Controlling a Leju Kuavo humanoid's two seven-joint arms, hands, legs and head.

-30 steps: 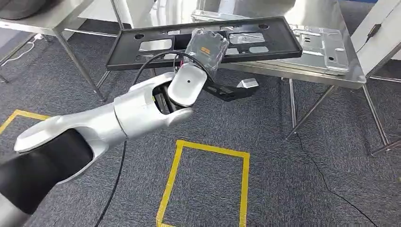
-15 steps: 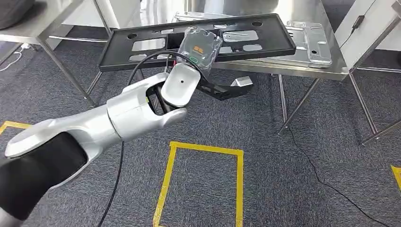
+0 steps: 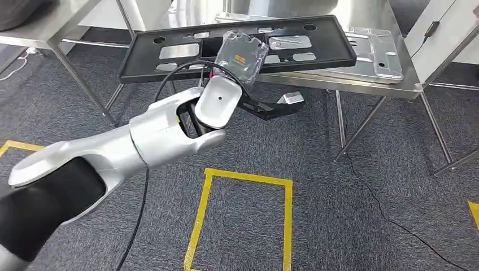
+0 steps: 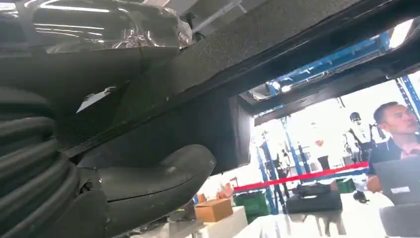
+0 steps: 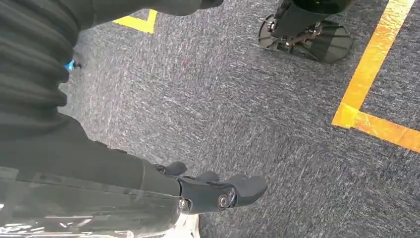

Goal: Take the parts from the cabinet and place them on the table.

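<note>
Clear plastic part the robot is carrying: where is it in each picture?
Head view: upper middle, clear plastic part above the left robot hand, before the black tray.
Left wrist view: picture's top-left corner, beside the tray's dark surface.
Right wrist view: cannot tell; mostly carpet.
Shared landmark: the black tray.

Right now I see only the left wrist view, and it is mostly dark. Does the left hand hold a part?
Observer: Yes. In the head view the left hand holds a clear packet with an orange label.
Operator: What lies on the table?
Observer: A black panel and, at its right, a silver plate lie on the steel table.
Operator: And the right hand?
Observer: The right hand hangs over grey carpet, near yellow tape.
</note>
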